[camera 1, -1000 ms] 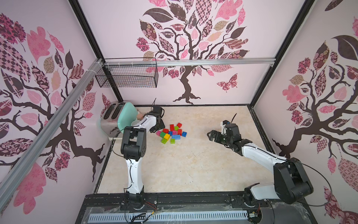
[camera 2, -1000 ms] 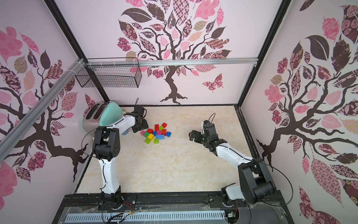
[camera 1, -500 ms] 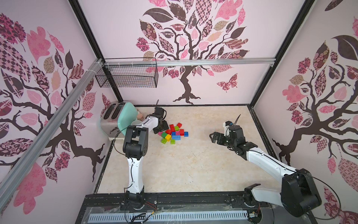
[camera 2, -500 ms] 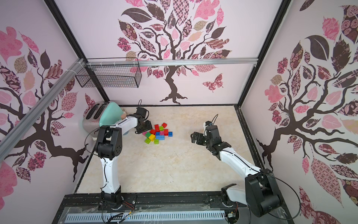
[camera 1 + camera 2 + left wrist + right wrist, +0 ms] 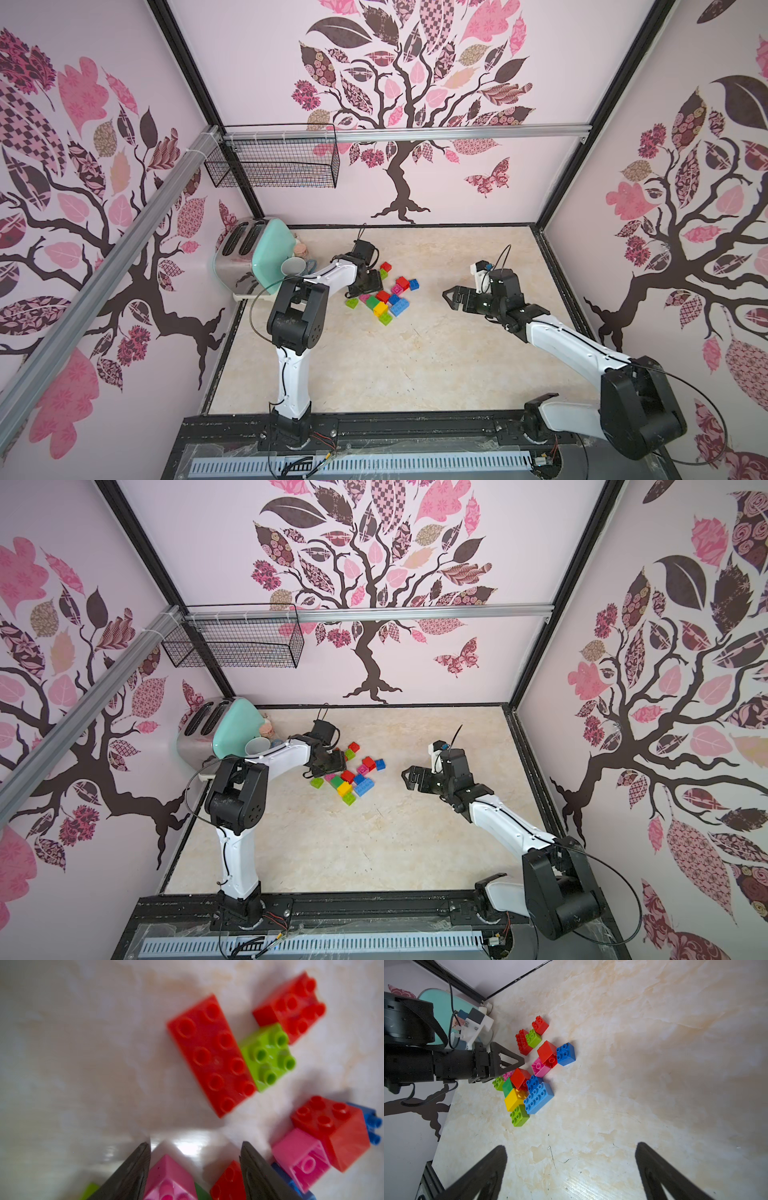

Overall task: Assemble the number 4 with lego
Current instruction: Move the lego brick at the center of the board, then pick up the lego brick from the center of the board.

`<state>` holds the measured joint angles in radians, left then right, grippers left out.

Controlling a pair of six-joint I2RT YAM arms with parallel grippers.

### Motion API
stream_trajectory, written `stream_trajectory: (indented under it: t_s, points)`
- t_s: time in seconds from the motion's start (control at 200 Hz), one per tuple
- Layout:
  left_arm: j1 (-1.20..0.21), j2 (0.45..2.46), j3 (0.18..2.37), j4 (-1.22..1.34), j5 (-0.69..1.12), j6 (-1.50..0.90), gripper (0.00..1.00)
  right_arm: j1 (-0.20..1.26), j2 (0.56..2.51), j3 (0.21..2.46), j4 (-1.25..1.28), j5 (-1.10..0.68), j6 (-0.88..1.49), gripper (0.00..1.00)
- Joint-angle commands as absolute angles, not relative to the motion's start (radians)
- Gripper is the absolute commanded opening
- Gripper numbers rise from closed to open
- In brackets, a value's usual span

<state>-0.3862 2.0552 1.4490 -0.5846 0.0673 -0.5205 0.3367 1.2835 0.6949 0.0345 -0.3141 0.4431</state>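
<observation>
Since a second ago the left hand point(image 5: 365, 287) has swung away from the toaster point(image 5: 237, 249) and out over the toaster-side edge of the lego point(image 5: 384, 297), while the right hand point(image 5: 452, 298) has barely shifted. In both top views the bricks lie as one loose heap on the bench point(image 5: 415, 365) with nothing yet joined, and the right hand hangs well apart from them over bare surface. Through the left wrist camera the left hand is partly spread and low, with a pink brick point(image 5: 168, 1178) lying corner-on and a small red brick point(image 5: 228, 1180) both between its fingers; whether either is touched I cannot tell. A long red brick point(image 5: 209, 1055) lies flat, studs up, just beyond. From the right wrist camera the right hand is spread wide and empty. This looks like a first pick. It is best to shift sideways so only one brick sits between the fingers, turn the wrist to meet flat faces rather than corners, then close gently. Two bricks caught together would likely squirt out.
</observation>
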Motion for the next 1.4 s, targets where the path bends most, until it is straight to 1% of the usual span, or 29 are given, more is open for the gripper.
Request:
stream_trajectory:
  t_s: [0.0,0.06,0.145,0.305,0.38,0.435,0.525,0.64,0.735,0.835,0.965,1.02,1.115,1.391]
  points:
    - [-0.444,2.033,1.410,-0.638,0.091,-0.514,0.71,0.365,1.315,0.716,0.036,-0.332,0.415,1.00]
    - [-0.470,2.023,1.410,-0.650,0.082,-0.506,0.71,0.386,1.327,0.718,0.029,-0.325,0.409,0.99]
    - [-0.493,1.985,1.406,-0.667,0.025,-0.496,0.72,0.427,1.349,0.720,0.024,-0.311,0.397,0.96]
    - [-0.494,1.822,1.329,-0.665,-0.084,-0.474,0.81,0.538,1.416,0.762,-0.021,-0.214,0.334,0.91]
    - [-0.495,1.755,1.277,-0.669,-0.095,-0.470,0.84,0.583,1.471,0.807,-0.057,-0.156,0.298,0.89]
    - [-0.498,1.724,1.242,-0.674,-0.068,-0.475,0.85,0.604,1.510,0.845,-0.078,-0.132,0.286,0.88]
    - [-0.510,1.716,1.218,-0.696,0.003,-0.507,0.85,0.614,1.559,0.889,-0.078,-0.135,0.271,0.85]
    - [-0.553,1.736,1.223,-0.691,0.037,-0.538,0.86,0.616,1.627,0.954,-0.087,-0.129,0.211,0.80]
    - [-0.597,1.783,1.244,-0.677,0.038,-0.562,0.86,0.616,1.676,1.009,-0.107,-0.114,0.175,0.75]
    - [-0.622,1.829,1.252,-0.670,0.019,-0.590,0.86,0.616,1.698,1.037,-0.117,-0.112,0.151,0.73]
    - [-0.619,1.830,1.225,-0.690,-0.078,-0.614,0.86,0.619,1.715,1.048,-0.135,-0.179,0.076,0.72]
    - [-0.612,1.824,1.209,-0.707,-0.109,-0.606,0.86,0.623,1.732,1.062,-0.151,-0.181,0.053,0.71]
    - [-0.577,1.792,1.160,-0.704,-0.105,-0.600,0.87,0.633,1.770,1.108,-0.187,-0.186,0.001,0.71]
    - [-0.484,1.636,1.056,-0.731,-0.112,-0.559,0.87,0.652,1.890,1.223,-0.297,-0.119,-0.159,0.70]
